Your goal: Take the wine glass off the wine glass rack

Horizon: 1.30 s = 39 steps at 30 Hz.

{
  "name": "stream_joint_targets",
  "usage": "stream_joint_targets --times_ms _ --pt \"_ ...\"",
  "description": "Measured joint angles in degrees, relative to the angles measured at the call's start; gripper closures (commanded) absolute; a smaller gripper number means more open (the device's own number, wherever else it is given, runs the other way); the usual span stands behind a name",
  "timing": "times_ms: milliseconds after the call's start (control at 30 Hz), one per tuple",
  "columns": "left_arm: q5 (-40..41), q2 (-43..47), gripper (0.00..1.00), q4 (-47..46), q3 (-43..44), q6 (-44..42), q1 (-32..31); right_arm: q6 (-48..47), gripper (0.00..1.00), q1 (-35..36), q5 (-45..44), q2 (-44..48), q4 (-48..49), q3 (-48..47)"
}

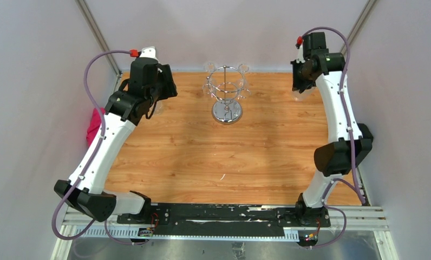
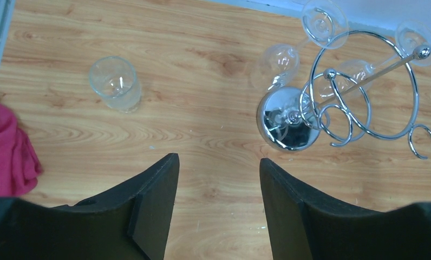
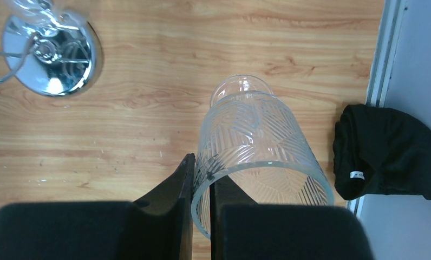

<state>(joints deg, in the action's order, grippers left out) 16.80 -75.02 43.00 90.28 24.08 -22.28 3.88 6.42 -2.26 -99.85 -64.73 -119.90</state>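
The chrome wine glass rack stands at the back middle of the wooden table, and its mirrored base also shows in the right wrist view. Several clear glasses hang from its ring, one of them at the far side. My right gripper is shut on the rim wall of a cut-pattern wine glass, held right of the rack with its foot pointing down. My left gripper hovers open and holds nothing, left of the rack. Another clear glass stands upright on the table beyond it.
A pink cloth lies at the table's left edge. A black cloth lies past the right edge rail. White walls close in the table at the back and on both sides.
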Motion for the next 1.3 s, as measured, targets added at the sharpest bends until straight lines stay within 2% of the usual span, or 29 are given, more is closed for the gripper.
stream_joint_targets --times_ms 67,167,200,400,700,1067,1300 --pt "-0.07 0.0 0.37 0.02 -0.09 -0.15 0.0 -0.55 1.0 -0.24 0.04 -1.99 -1.05 -0.59" --pt "-0.09 0.0 0.15 0.07 -0.2 -0.42 0.0 -0.96 1.0 -1.01 0.59 -4.68 -1.44 -0.74" --pt "-0.15 -0.02 0.14 0.07 -0.2 -0.33 0.0 -1.05 1.0 -1.33 1.01 -5.51 -1.49 -0.74" --pt "-1.29 -0.24 0.17 0.07 -0.2 -0.52 0.0 -1.79 1.0 -2.86 3.23 -8.46 -1.49 -0.74" --pt "-3.61 -0.55 0.09 -1.2 -1.66 -0.5 0.0 -2.21 1.0 -4.83 4.68 -12.72 -1.25 -1.44" --pt "-4.96 -1.22 0.07 -2.01 -2.01 -0.5 0.0 -2.36 1.0 -5.31 4.81 -19.06 0.2 -1.46" --pt "-5.18 -1.84 0.06 -2.36 -2.01 -0.5 0.0 -2.47 1.0 -8.07 4.87 -21.79 0.68 -4.61"
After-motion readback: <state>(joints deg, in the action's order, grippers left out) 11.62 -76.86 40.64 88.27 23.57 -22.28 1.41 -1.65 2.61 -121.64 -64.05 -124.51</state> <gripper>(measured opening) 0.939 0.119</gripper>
